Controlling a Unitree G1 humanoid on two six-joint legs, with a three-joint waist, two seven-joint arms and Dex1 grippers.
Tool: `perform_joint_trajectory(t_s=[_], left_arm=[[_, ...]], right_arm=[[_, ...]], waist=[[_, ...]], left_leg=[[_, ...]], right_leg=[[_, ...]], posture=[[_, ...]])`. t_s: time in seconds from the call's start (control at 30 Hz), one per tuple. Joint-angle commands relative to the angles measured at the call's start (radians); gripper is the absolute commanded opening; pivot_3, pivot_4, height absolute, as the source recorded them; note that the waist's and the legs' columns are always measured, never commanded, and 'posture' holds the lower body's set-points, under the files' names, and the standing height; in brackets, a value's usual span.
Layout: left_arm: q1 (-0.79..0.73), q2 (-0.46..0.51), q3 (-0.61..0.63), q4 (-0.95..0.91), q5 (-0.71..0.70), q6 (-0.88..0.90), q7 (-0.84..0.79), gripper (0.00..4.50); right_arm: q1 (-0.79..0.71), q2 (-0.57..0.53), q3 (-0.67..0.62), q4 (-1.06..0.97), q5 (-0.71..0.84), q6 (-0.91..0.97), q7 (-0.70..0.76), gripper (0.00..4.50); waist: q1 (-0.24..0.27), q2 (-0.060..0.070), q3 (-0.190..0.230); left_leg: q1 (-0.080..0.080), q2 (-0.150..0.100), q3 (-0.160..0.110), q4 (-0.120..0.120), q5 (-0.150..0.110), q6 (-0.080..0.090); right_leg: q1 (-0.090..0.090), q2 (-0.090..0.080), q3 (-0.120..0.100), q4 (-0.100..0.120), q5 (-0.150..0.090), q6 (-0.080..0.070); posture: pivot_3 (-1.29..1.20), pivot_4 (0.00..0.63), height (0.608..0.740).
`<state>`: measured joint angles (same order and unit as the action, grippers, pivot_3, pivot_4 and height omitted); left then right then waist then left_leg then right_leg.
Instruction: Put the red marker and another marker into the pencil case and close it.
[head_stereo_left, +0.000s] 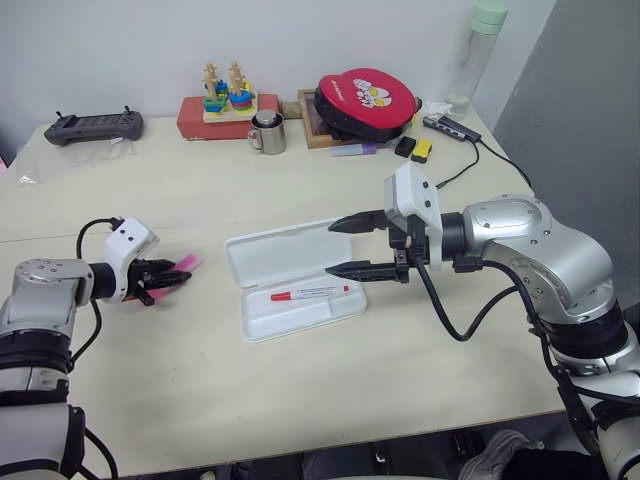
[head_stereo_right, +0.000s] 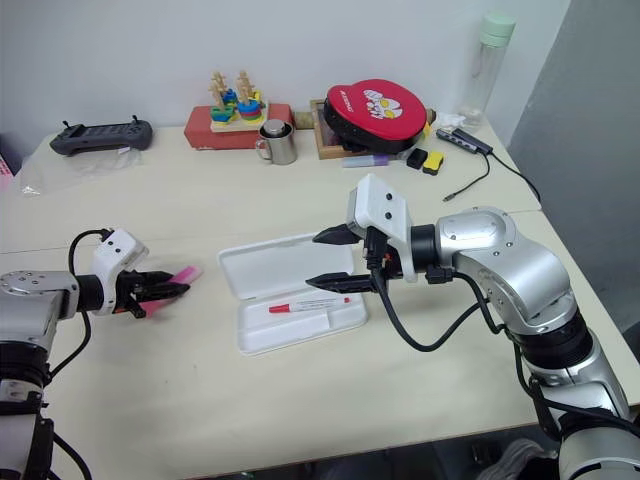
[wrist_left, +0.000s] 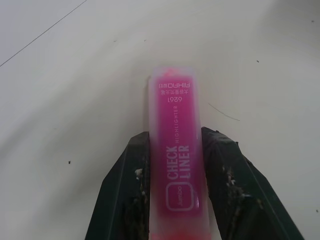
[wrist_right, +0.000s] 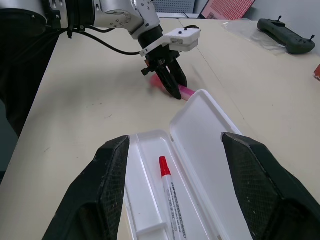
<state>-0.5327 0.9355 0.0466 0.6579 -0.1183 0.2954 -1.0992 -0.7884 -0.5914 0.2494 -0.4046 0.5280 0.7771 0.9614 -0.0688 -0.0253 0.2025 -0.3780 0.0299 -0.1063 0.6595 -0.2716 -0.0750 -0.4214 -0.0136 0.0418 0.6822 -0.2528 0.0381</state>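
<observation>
A: How is the pink highlighter seen?
B: A short, flat, translucent pink body is seen, with white print reading "CHECK LINER" along it. It is clamped between the two black fingers of the left gripper, one finger pressed against each long side, and its far end sticks out past the fingertips. It is found at the left of the table, well apart from the pencil case.

A: And the red marker?
B: A slim white barrel with small print, a red cap and a red end is seen. It is laid lengthwise in the near half of the pencil case, in the moulded tray.

A: How is the case described?
B: A flat white plastic case with rounded corners is seen near the middle of the table, opened flat, with the lid lying on the far side. Nothing but the red marker is seen in it.

A: What is noted of the right gripper?
B: It is held over the right end of the case with its fingers spread apart, and nothing is gripped between them.

A: What is seen at the far edge?
B: A red round pouch, a metal mug and a black controller are seen there.
</observation>
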Motion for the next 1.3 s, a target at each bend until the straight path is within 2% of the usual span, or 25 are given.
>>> perform_joint_trajectory(t_s=[0.03,0.3,0.5,0.67,0.77,0.9,0.97,1.13,1.3], left_arm=[[0.039,0.043,0.057,-0.106,-0.021,0.037,0.026,1.18],[0.174,0.08,0.198,-0.464,-0.121,0.201,0.054,1.18],[0.342,0.183,0.38,-0.841,-0.285,0.377,-0.053,1.18],[0.356,0.216,0.434,-0.995,-0.398,0.487,-0.061,1.18],[0.339,0.197,0.391,-1.147,-0.497,0.547,-0.04,1.18],[0.372,0.136,0.27,-1.262,-0.474,0.484,0.015,1.18],[0.345,0.079,0.204,-1.259,-0.427,0.424,0.075,1.18],[0.287,-0.011,-0.068,-1.232,-0.221,0.3,0.181,1.18],[0.261,-0.073,-0.186,-1.186,-0.112,0.241,0.24,1.18]], right_arm=[[-0.016,-0.01,-0.015,-0.017,-0.004,-0.011,0.007,3.06],[-0.009,-0.02,-0.015,-0.023,0.001,-0.011,0.01,3.06],[-0.001,-0.034,-0.009,-0.014,-0.01,-0.031,0.027,3.06],[0.005,-0.035,-0.007,-0.009,-0.017,-0.039,0.034,3.06],[0.009,-0.034,-0.003,-0.005,-0.025,-0.047,0.037,3.06],[0.01,-0.029,-0.003,-0.004,-0.032,-0.047,0.04,3.06],[0.01,-0.028,-0.003,-0.005,-0.034,-0.045,0.041,3.06],[0.01,-0.037,-0.003,-0.006,-0.04,-0.041,0.046,3.06],[0.016,-0.041,-0.006,-0.013,-0.038,-0.033,0.042,3.06]], waist=[[0.0,0.0,0.0],[0.01,0.0,0.0],[0.01,0.0,0.001],[0.012,0.001,0.002],[0.012,0.001,0.002],[0.012,0.002,0.002],[0.012,0.002,0.002],[0.015,0.002,0.002],[0.016,0.002,0.002]], left_leg=[[0.0,0.0,0.0,0.0,0.0,0.0],[-0.004,0.0,0.0,0.0,0.0,0.0],[-0.004,0.0,0.0,-0.001,0.0,0.0],[-0.003,0.0,0.0,-0.001,0.0,0.0],[-0.003,0.0,0.0,0.0,0.0,0.0],[-0.003,0.0,0.002,0.0,0.0,0.0],[-0.003,0.0,0.001,-0.001,0.0,0.0],[-0.002,0.0,0.001,0.0,0.0,0.0],[-0.003,-0.001,0.001,0.0,0.0,0.0]], right_leg=[[0.0,0.0,0.0,0.0,0.0,0.0],[-0.002,-0.001,-0.001,-0.002,0.001,-0.001],[-0.003,-0.001,-0.001,-0.003,0.0,-0.001],[-0.002,-0.001,-0.001,-0.002,-0.001,0.001],[-0.002,-0.001,0.0,-0.003,-0.001,0.001],[-0.001,-0.001,0.001,-0.003,-0.001,0.002],[-0.002,0.0,0.001,-0.003,-0.001,0.001],[0.0,0.0,0.001,-0.003,0.0,0.0],[-0.001,0.0,0.001,-0.003,0.001,0.001]], posture=[[0.0,0.15,0.74],[0.0,0.15,0.74],[0.0,0.15,0.74],[0.0,0.15,0.74],[0.0,0.15,0.74],[0.0,0.15,0.74],[0.0,0.15,0.74],[0.0,0.15,0.74],[0.0,0.15,0.74]])
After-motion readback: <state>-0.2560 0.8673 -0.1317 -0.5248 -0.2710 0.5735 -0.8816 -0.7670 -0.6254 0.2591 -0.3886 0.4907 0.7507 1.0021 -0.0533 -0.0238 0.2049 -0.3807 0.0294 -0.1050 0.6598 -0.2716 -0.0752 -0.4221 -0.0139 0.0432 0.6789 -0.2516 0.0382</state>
